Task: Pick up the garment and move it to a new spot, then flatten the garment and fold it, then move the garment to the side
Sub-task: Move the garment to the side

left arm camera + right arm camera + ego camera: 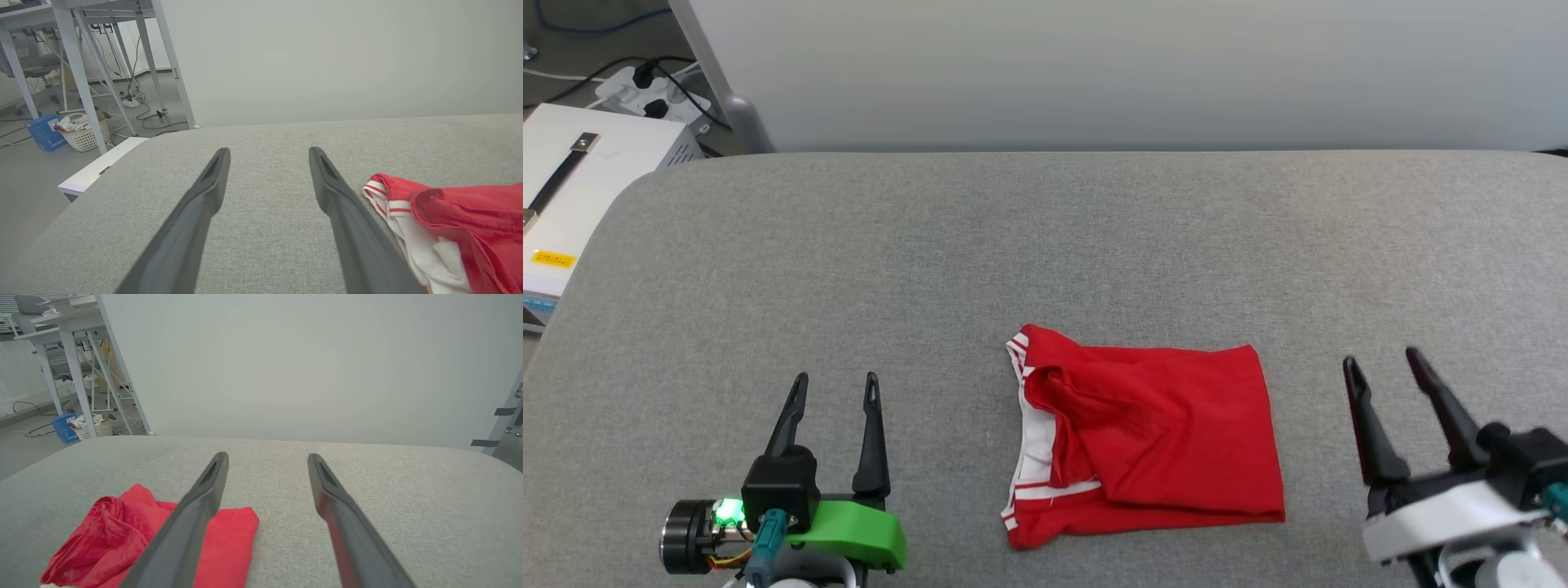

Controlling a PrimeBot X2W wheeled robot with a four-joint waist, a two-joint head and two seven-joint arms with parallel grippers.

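The garment, a red T-shirt with white sleeve fabric and thin red-and-white stripes along its left edge, lies folded into a rough rectangle on the grey padded table, near the front at the middle. My left gripper stands open to the garment's left, apart from it, with nothing between its fingers. To the garment's right, my right gripper is also open and empty. The left wrist view has the garment at its lower right beside the left gripper. The right wrist view has the garment at lower left, partly behind a finger of the right gripper.
A white partition wall stands behind the table's far edge. Off the table's left corner sit a white box and a power strip with cables. On the floor beyond are white table legs, a woven basket and a blue box.
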